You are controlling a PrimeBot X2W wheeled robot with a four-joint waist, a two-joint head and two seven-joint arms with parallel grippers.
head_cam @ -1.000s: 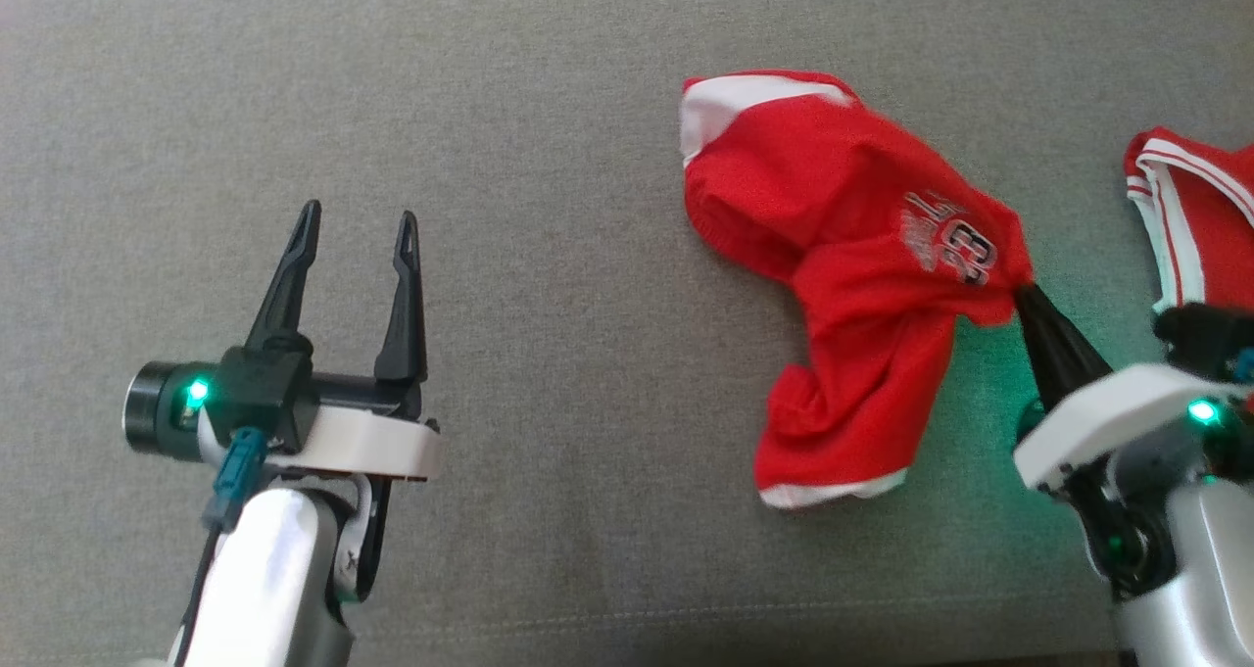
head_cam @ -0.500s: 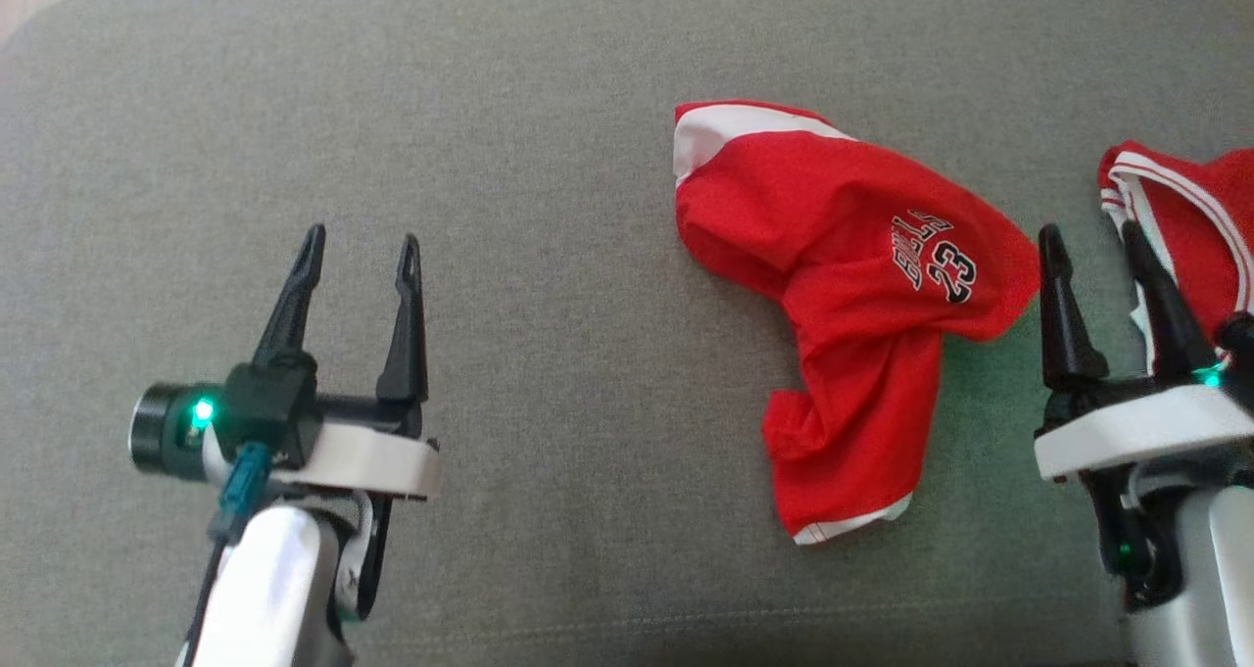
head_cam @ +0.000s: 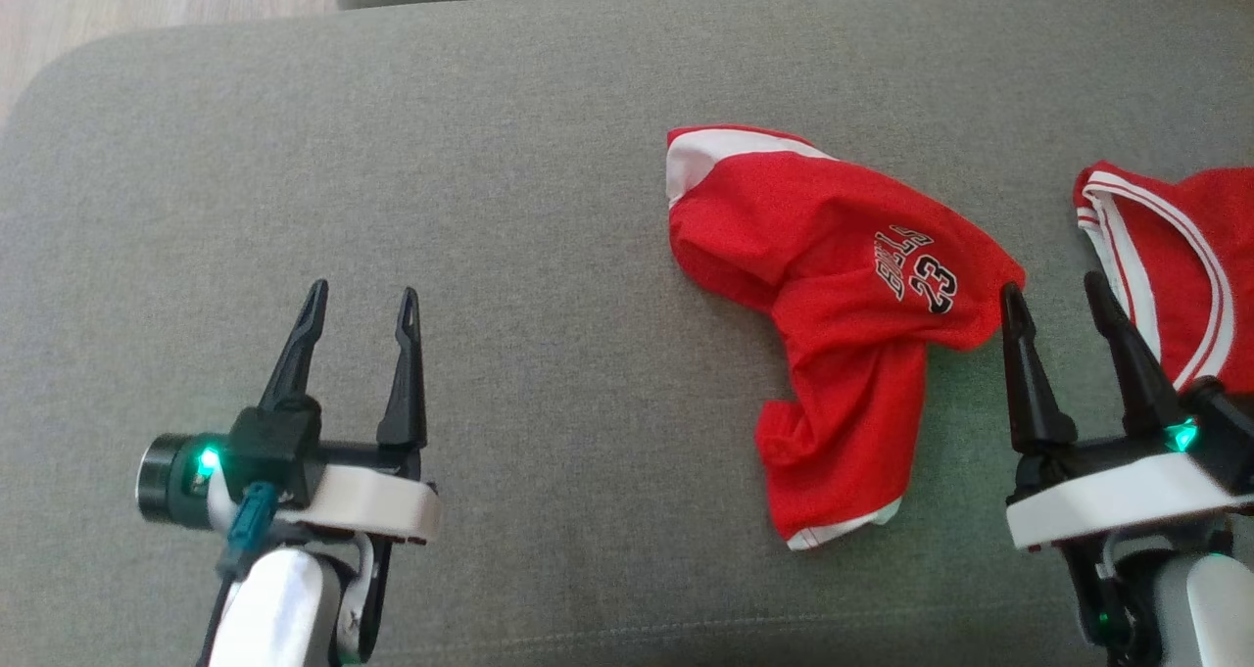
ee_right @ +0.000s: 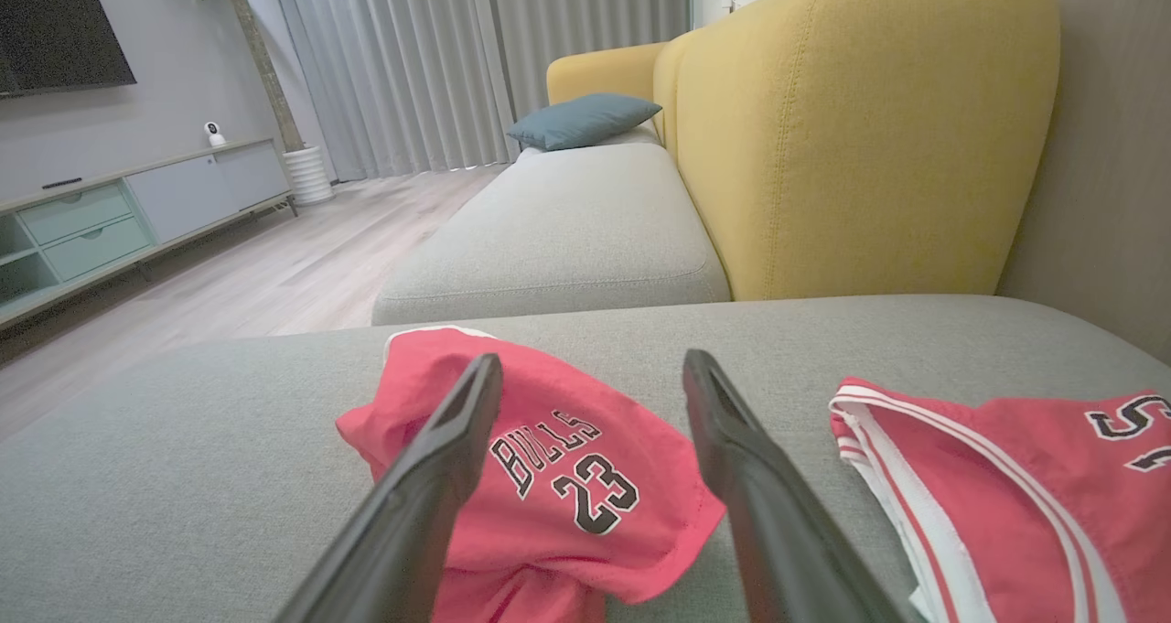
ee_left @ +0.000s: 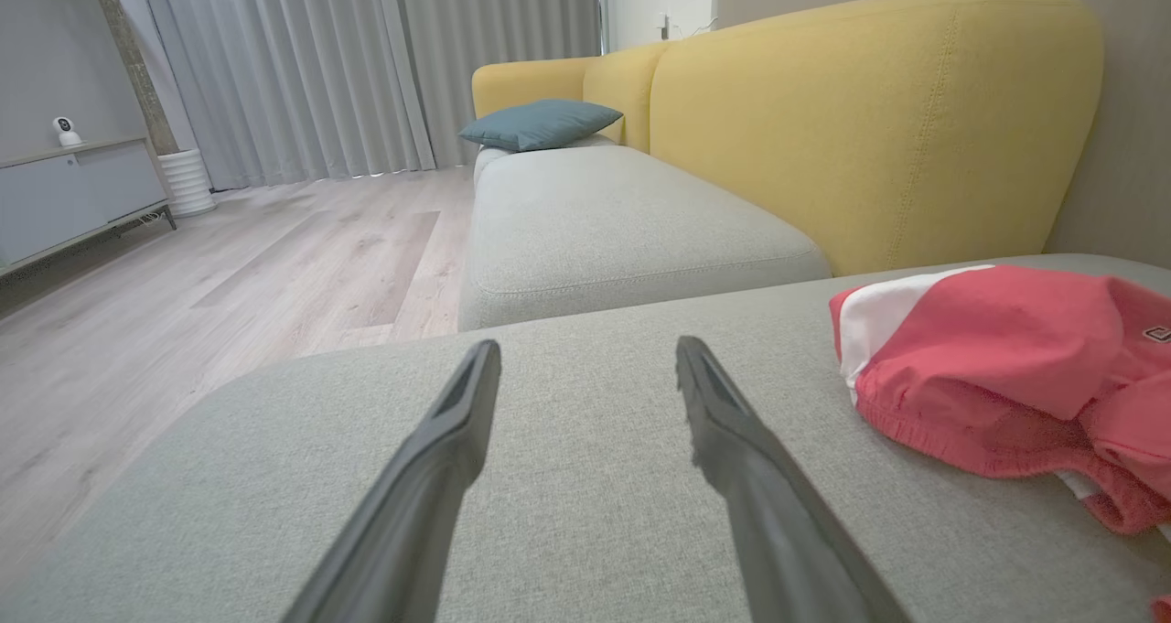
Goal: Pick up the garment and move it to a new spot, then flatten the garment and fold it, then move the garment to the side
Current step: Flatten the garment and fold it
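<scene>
My left gripper [head_cam: 361, 291] and right gripper [head_cam: 1050, 285] both stand wide open, holding nothing. Just beyond the right fingertips the red shorts [head_cam: 843, 295] lie crumpled on the grey cushion [head_cam: 490, 158] — so I judge the move to a new spot is probably done, while flattening, folding and moving aside are all left. A second red garment [head_cam: 1176, 265] lies beside them, further right. I see no container here

Head looks down, wrists low; all share shorts [head_cam: 833, 256]
</scene>
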